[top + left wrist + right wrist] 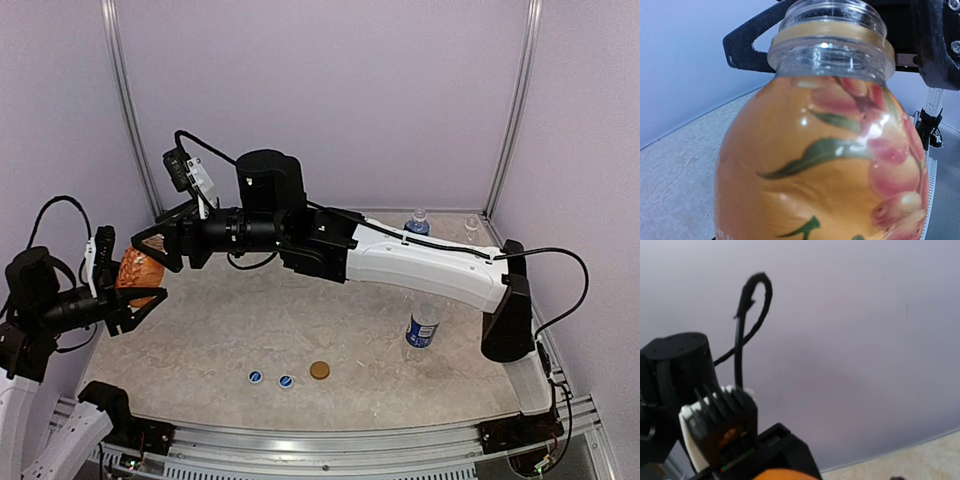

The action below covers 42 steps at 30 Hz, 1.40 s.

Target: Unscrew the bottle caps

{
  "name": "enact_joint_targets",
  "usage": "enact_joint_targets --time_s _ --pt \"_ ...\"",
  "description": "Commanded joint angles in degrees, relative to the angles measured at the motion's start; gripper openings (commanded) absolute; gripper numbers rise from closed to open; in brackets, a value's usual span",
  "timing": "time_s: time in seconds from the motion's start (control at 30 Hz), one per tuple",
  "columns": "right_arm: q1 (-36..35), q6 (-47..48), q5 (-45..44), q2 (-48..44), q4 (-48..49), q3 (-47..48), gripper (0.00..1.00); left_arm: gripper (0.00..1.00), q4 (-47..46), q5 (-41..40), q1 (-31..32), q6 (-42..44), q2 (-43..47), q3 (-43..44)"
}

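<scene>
Currently, the orange juice bottle (810,165) is pinched around its body by the left pincer (122,280) and held up off the tabletop (330,320). Its mouth (832,12) is seen bare, with only a tan ring left on the neck. The right pincer (152,248) is placed right at that mouth with its fingers spread. Whether the neck is touched by them cannot be told.

Three caps are seen lying loose on the tabletop, well apart from both pincers and down toward the arm bases. These are two blue caps (255,377) (286,381) with white marks and, just beside them, the golden-brown cap (319,370), judged to belong to the held bottle.

Far from the pincers, out by the right arm's base, a labelled bottle (422,328) is stood with no cap apparent. Behind that arm, a rear labelled bottle (417,222) is seen with what looks like a bare, clear neck, and a clear bottle (471,228) is stood beside it, too small for its top to be read.

Three caps are thus judged removed, and one is probably left to be unscrewed.
</scene>
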State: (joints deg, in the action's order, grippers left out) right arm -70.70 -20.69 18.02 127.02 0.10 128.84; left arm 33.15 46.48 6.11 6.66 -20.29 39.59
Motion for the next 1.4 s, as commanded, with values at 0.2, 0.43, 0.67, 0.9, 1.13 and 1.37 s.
enact_joint_targets --time_s 0.2,0.43,0.67,0.9,1.13,1.37 --pt "0.1 -1.4 5.7 2.4 -3.0 3.0 0.62 0.42 -1.7 0.1 0.3 -1.4 -0.4 -0.1" --pt "0.2 -0.7 7.4 2.5 -3.3 3.7 0.16 0.42 -1.2 0.2 0.4 -1.1 -0.1 -0.4" --pt "0.4 0.6 7.0 0.7 -3.0 1.9 0.0 0.57 -1.0 0.3 0.5 -1.3 0.1 -1.0" --pt "2.2 9.4 -4.3 -8.2 -9.1 -5.2 0.0 0.99 -1.5 2.7 0.5 -6.1 0.9 -2.1" --pt "8.8 16.9 -30.5 -25.9 -14.4 -24.7 0.0 0.99 -7.1 1.7 -1.3 -16.6 2.1 -3.3" --pt "19.7 21.9 -28.6 -33.1 -13.0 -45.2 0.0 0.99 -16.0 -1.5 -5.2 -31.4 2.1 -7.4"
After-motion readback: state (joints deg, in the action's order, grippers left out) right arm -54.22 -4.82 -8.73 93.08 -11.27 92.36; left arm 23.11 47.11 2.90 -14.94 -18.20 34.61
